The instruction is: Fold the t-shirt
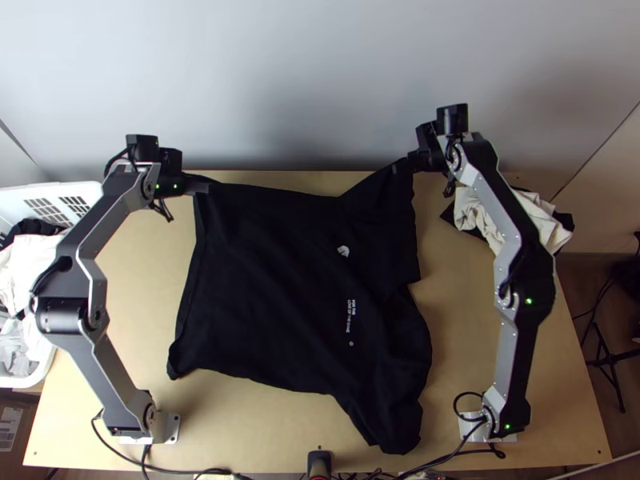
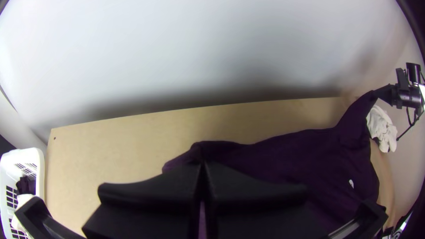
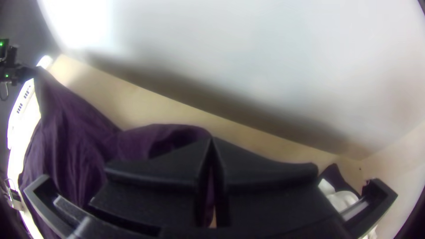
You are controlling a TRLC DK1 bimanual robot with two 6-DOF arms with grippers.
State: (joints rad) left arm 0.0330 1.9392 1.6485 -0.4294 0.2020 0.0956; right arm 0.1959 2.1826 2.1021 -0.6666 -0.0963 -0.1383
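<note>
While the left gripper (image 1: 200, 188) has its fingers closed on the far left part of the t-shirt (image 1: 280, 272), the right gripper (image 1: 398, 166) pinches the far right part. Both grips sit above the table's far side, well apart. Probable reason: the far edge is being held between two points so it can be straightened and the cloth laid flat for a fold. The edge dips between the grips, so tension looks light.

From there the black t-shirt slopes down and lies spread over the middle of the table (image 1: 468, 320), its near end uneven: the near right part (image 1: 392, 424) reaches closer to the near edge than the near left corner (image 1: 180, 368). No finished fold seen; smoothing probably comes first. A small white print (image 1: 343, 251) faces up, right of the cloth's middle. Farther out, the laundry basket (image 1: 32, 192) stands at left and a cloth pile (image 1: 552, 228) lies at right, presumably set aside to leave working room.

Hard to make out: black on black hides where fingers end and cloth begins; cannot tell whether hem, sleeve or shoulder is gripped, nor how many layers. Right arm (image 1: 512, 320) covers part of the pile; left arm (image 1: 84, 280) crosses the basket's edge. Creases within the dark cloth are mostly lost.
</note>
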